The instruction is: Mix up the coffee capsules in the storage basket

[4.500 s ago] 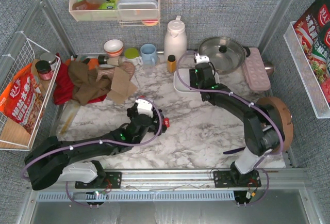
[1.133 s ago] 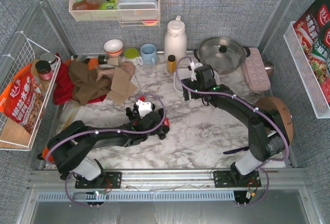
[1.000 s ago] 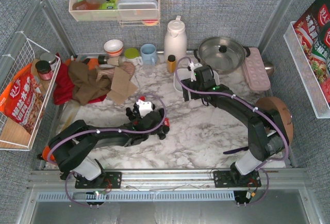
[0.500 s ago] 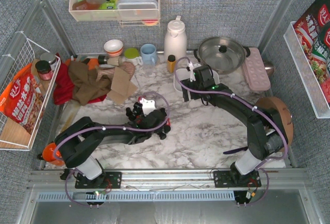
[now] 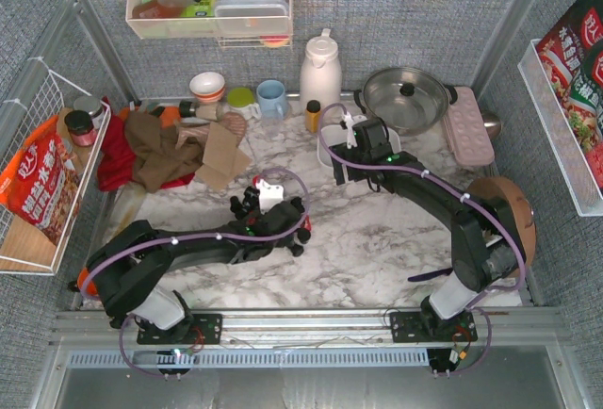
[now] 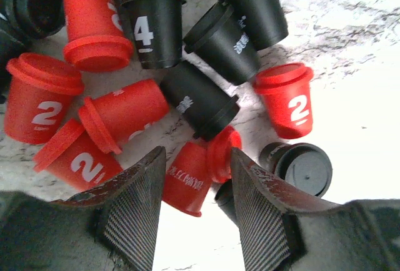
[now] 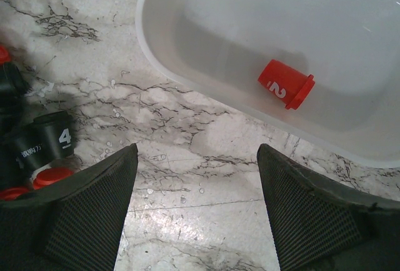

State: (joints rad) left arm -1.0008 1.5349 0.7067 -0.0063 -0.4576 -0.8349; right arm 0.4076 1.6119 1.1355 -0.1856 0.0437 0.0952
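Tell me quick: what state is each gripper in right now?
Left gripper: open, fingers either side of a red capsule.
Right gripper: open, empty, beside the basket.

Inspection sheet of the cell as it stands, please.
Surface: white marble-patterned table top, no damage seen.
Job's things: red and black plastic coffee capsules heaped on table; white rectangular plastic storage basket holds one red capsule.
Clutter: white thermos jug, steel lidded pot, pink dimpled tray, brown cloth.
Grippers: left gripper open, straddling a red pod; right gripper open, empty.
Cables: purple cables along both arms, no snag seen.
Surroundings: grey fabric walls, white wire basket.
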